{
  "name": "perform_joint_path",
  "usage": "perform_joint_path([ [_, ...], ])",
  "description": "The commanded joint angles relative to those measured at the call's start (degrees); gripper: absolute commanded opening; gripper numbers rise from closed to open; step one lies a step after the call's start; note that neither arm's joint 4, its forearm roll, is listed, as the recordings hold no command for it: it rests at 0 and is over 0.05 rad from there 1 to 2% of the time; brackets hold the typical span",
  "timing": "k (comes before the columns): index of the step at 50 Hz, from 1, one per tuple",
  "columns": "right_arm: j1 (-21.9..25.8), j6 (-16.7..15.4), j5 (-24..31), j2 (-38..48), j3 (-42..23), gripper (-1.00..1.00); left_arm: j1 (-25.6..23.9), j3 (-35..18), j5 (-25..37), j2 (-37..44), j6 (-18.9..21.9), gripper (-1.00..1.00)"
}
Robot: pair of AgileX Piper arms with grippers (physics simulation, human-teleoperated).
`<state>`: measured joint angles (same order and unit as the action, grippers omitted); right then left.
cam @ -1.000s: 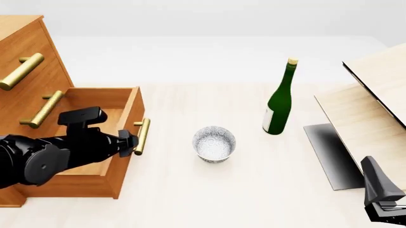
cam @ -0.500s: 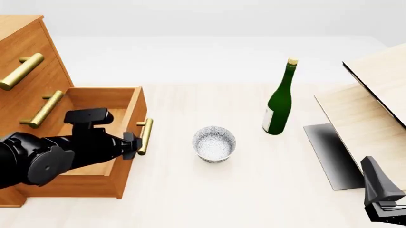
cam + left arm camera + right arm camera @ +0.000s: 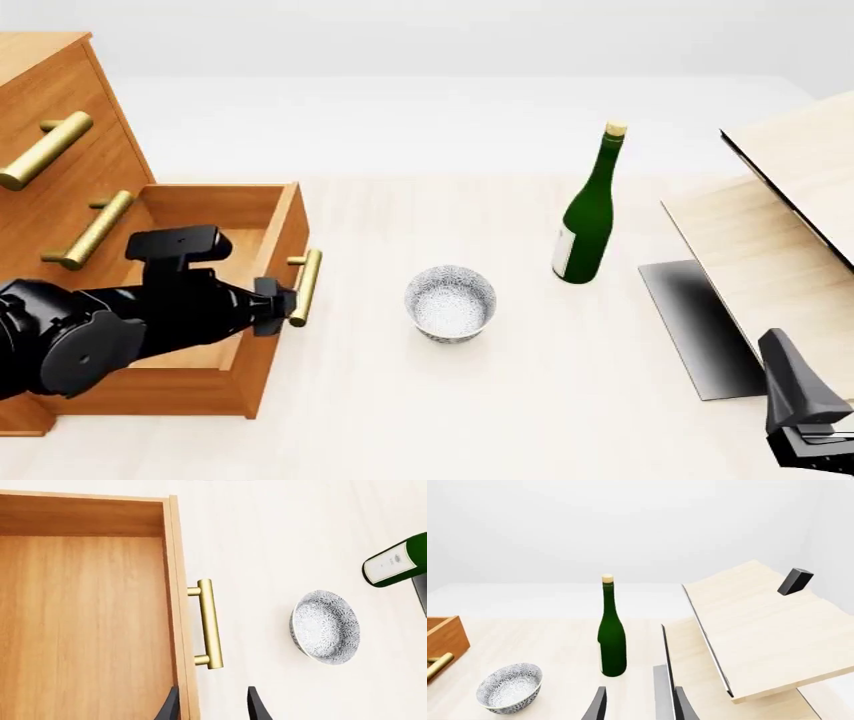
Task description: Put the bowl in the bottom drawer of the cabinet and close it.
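The orange-brown cabinet (image 3: 54,120) stands at the left with its bottom drawer (image 3: 275,245) pulled out and nothing inside it (image 3: 87,620). My left gripper (image 3: 276,305) hovers just short of the drawer's brass handle (image 3: 304,287). In the left wrist view the left gripper (image 3: 212,707) is open, with the handle (image 3: 208,625) ahead of its tips and apart from them. The speckled bowl (image 3: 451,302) sits upright on the table to the right of the drawer, and shows in both wrist views (image 3: 327,627) (image 3: 509,687). My right gripper (image 3: 801,430) is open at the near right corner.
A green wine bottle (image 3: 585,225) stands upright behind and right of the bowl. A pale wooden box (image 3: 787,230) with a dark panel (image 3: 694,320) lying in front of it fills the right side. Two shut upper drawers with brass handles (image 3: 47,150) sit above the pulled-out one.
The left arm slid right with the drawer front, which came out slightly further, then eased back a little to the left. The bowl, bottle and right arm have not moved.
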<state>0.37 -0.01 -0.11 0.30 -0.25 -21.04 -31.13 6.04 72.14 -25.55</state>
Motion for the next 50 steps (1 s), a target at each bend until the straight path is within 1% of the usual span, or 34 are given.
perform_joint_path([
  [1,0.04,0.0,0.0,-0.01,0.0,1.0,-2.36,-2.18,-0.29,-3.51,4.04,1.0],
  [21,0.05,0.01,0.01,0.0,0.0,1.0,-0.82,-4.04,3.42,-7.83,7.25,1.0],
  [36,0.07,0.0,0.01,0.0,0.0,1.0,-1.69,-6.22,4.9,-9.88,9.31,1.0],
  [37,0.07,0.0,0.0,-0.01,0.0,1.0,-1.08,-6.78,5.27,-10.02,11.19,1.0],
  [47,0.07,0.0,0.01,0.0,0.0,1.0,-1.6,-7.92,5.51,-11.07,12.51,1.0],
  [50,0.06,0.02,0.01,0.0,0.0,1.0,-1.58,-8.16,5.5,-11.24,12.28,1.0],
])
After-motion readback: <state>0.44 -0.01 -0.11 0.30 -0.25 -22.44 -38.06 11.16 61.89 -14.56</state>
